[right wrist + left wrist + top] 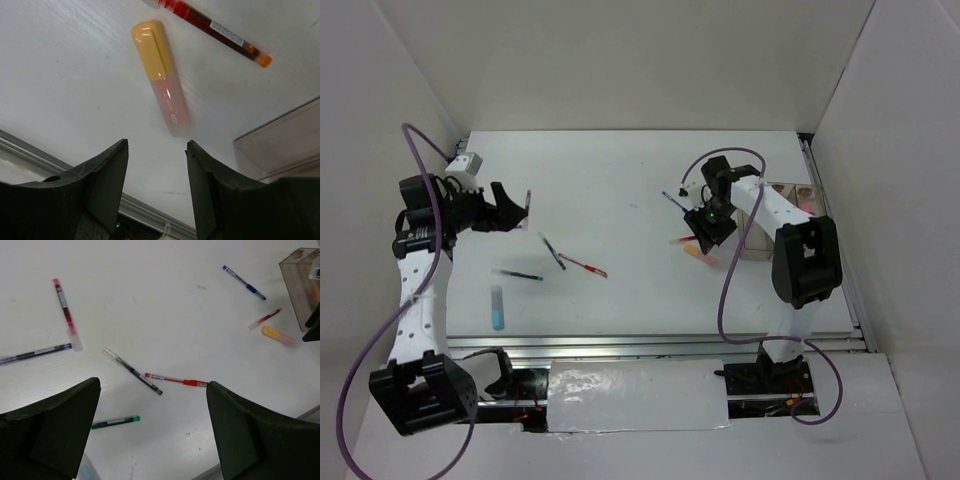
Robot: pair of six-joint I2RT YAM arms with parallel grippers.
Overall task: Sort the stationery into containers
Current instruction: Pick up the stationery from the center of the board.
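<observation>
Stationery lies scattered on the white table. A yellow-pink marker and a red pen lie just beyond my right gripper, which is open with nothing between its fingers and hovers low over the table. The clear containers stand at the far right, partly hidden behind the right arm; one corner shows beside the right finger. My left gripper hangs wide open and empty above a black pen, a red pen and a green-tipped pen.
A pink pen and a purple pen lie at the left. A blue pen lies near the bins. A light-blue marker rests toward the near edge. White walls close in three sides.
</observation>
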